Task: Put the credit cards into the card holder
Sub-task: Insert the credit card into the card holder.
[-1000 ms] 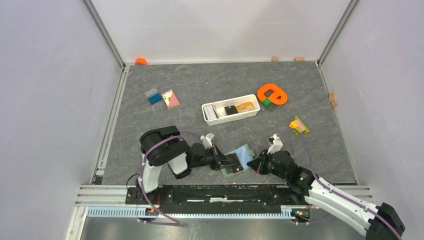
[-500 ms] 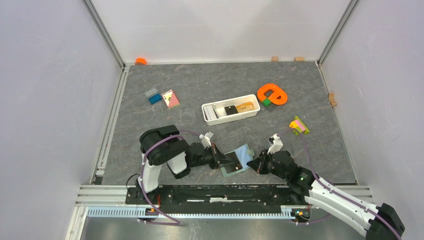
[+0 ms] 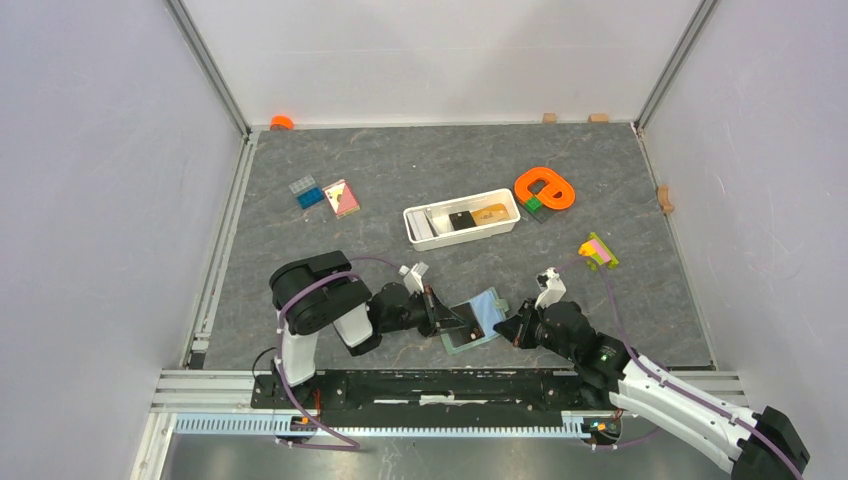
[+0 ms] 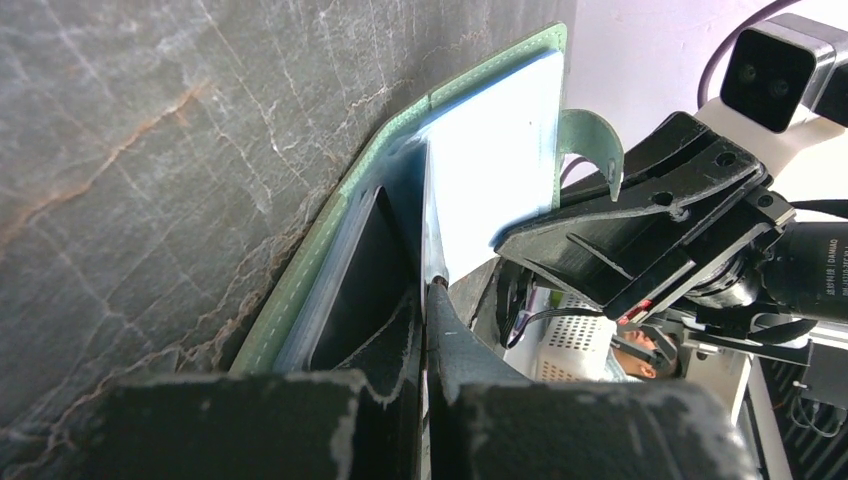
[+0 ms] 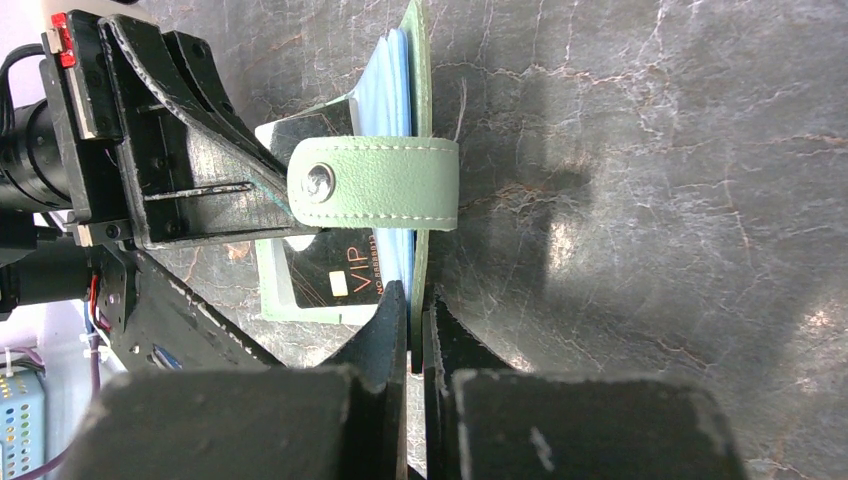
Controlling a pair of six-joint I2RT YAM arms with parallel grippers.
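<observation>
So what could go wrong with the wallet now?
The right gripper pinches only the thin edge of the card holder, so it may slip free. Both grippers are close together and might bump.

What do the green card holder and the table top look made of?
Card holder: likely matte leather or faux leather, given stitched edges and a shiny snap. Table top: dark grey, pale-veined stone look; real stone or print, unclear.
</observation>
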